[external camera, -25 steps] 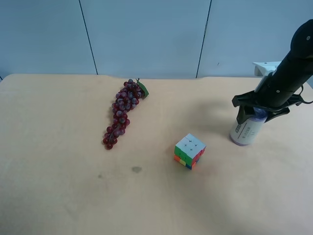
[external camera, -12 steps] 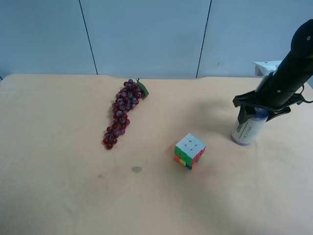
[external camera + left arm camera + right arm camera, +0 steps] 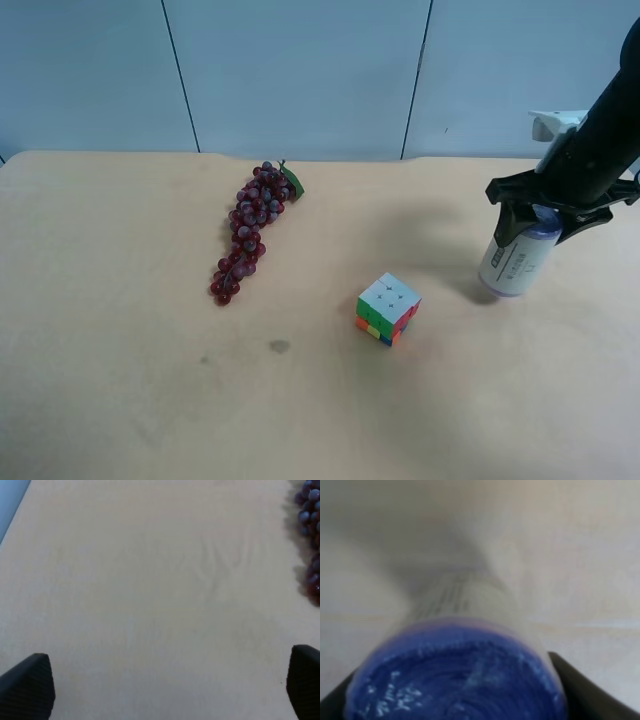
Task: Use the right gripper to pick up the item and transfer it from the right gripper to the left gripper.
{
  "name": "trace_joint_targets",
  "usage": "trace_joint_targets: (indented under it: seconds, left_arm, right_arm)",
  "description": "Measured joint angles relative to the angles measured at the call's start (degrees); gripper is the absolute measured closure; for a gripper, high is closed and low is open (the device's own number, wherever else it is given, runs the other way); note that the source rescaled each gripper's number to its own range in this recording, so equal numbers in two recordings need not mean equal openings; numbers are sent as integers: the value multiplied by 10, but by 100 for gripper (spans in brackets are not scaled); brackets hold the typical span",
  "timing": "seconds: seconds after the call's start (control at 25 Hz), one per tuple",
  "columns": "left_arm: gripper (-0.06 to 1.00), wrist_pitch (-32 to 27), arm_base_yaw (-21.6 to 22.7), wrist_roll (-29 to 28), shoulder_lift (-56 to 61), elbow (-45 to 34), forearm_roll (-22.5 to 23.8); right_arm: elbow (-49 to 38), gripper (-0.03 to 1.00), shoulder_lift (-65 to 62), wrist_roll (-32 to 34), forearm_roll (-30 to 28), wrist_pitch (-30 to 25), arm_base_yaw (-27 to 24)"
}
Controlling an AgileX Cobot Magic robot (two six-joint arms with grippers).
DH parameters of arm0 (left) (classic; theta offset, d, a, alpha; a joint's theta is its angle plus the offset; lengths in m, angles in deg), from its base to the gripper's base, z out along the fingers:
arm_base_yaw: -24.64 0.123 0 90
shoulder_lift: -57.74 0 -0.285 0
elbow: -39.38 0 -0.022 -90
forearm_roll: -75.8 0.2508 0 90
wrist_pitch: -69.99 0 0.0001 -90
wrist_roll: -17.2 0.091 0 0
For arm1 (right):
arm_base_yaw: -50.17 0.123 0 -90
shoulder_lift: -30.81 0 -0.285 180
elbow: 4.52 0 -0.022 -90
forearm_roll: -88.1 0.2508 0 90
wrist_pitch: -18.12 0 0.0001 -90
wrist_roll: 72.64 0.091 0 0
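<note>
Black arm [image 3: 603,142] slants down, right jaws clamped on can [image 3: 515,265] top; left jaws apart.

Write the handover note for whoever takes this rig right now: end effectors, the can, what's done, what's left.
The right end effector is shut on the can, clamped at its blue top.
The left end effector is open and empty over bare table, with the grapes off to one side.
The can hangs tilted, apart from the cube; whether its base is off the table is unclear.
Done: grasp.
Left: lift, bring the arms together, pass the can to the left end effector, release the right.
</note>
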Motion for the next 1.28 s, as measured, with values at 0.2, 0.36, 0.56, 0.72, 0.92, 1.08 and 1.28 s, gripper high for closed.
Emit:
trace_joint_targets:
  seconds: [0.2, 0.36, 0.56, 0.72, 0.92, 1.08, 1.28]
  left_arm:
    - [12, 0, 0, 0, 0, 0, 0]
    - [12, 0, 0, 0, 0, 0, 0]
    - [12, 0, 0, 0, 0, 0, 0]
    - [12, 0, 0, 0, 0, 0, 0]
    - [12, 0, 0, 0, 0, 0, 0]
    - [12, 0, 0, 0, 0, 0, 0]
    - [12, 0, 0, 0, 0, 0, 0]
  right_arm:
    - [42, 96, -2, -40, 67, -56, 0]
    - [51, 96, -3, -77, 125, -76, 0]
    - [51, 96, -3, -115, 174, -76, 0]
    - [51, 96, -3, -131, 187, -76, 0]
    - [51, 96, -3, -135, 191, -76, 0]
    - [51, 96, -3, -144, 191, -76, 0]
    - [51, 96, -3, -154, 191, -76, 0]
